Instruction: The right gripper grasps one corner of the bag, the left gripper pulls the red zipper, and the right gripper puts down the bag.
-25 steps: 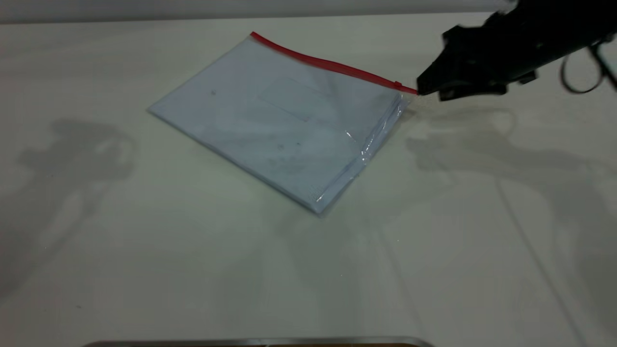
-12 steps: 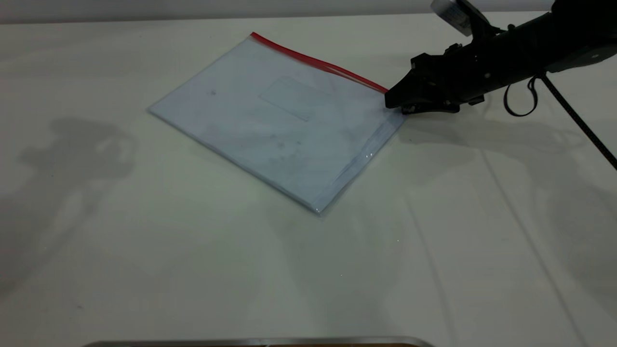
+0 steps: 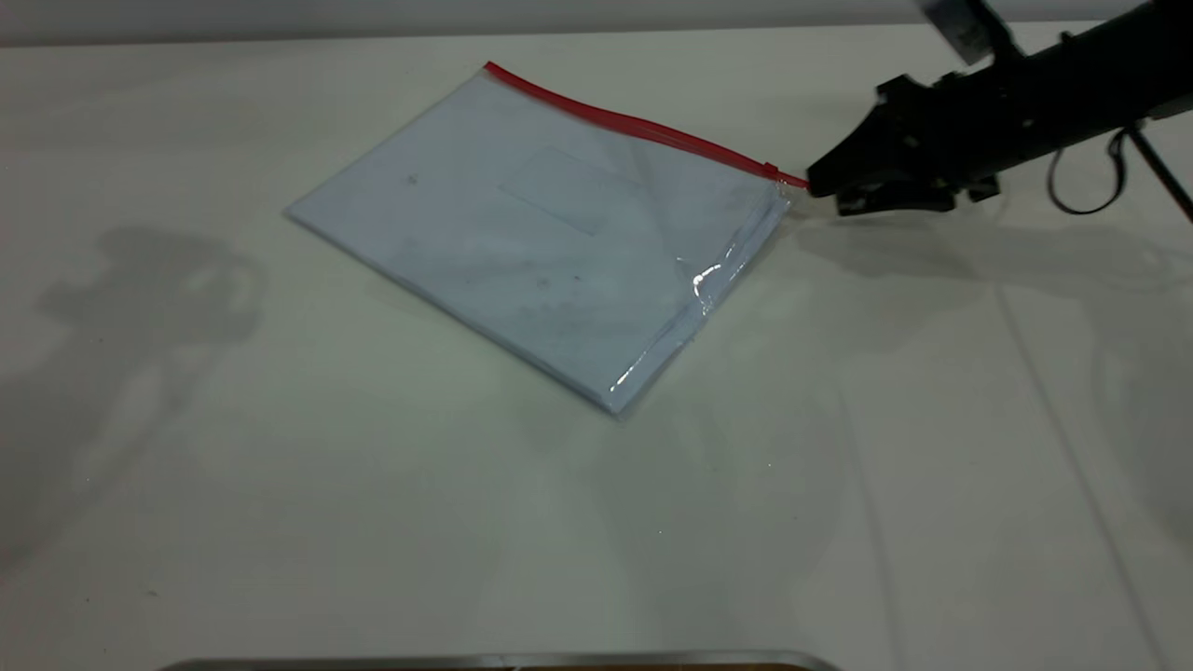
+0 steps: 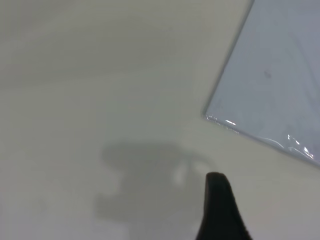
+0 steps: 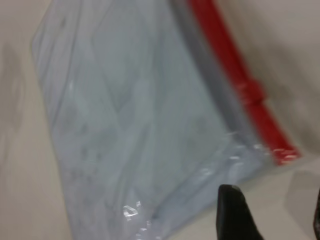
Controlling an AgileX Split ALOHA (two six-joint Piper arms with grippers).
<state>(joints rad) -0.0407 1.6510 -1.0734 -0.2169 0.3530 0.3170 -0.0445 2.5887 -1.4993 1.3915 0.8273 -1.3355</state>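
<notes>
bag (image 3: 550,238) lies flat on the pale table (image 3: 373,485), turned at a slant, toward the far middle of the exterior view. white sheets show through its clear plastic, and a small clear label pocket (image 3: 564,191) sits on its upper face. red zipper (image 3: 643,126) runs along the bag's far long edge, from the far left corner down to the right corner, and its small slider tab (image 3: 771,169) sits close to that right end. glare marks the bag's right short edge, where the plastic wrinkles a little.

right tool (image 3: 820,186) reaches in from the far right side of the table, low over the surface, with its black tip just beside the bag's right corner at the end of the red strip. from the exterior view i cannot tell whether it touches the corner. in the right wrist view two dark fingertips (image 5: 235,212) stand apart with bare table between them, and the bag's corner (image 5: 270,155) and the end of the red strip (image 5: 240,85) lie just ahead of them, not between them. so the right tool is parted and grips nothing.

left tool does not show in the exterior view. the left wrist view shows only one black fingertip (image 4: 220,207) above bare table, with a corner of the bag (image 4: 265,85) near it but apart. i cannot tell how far the left tool is parted.
</notes>
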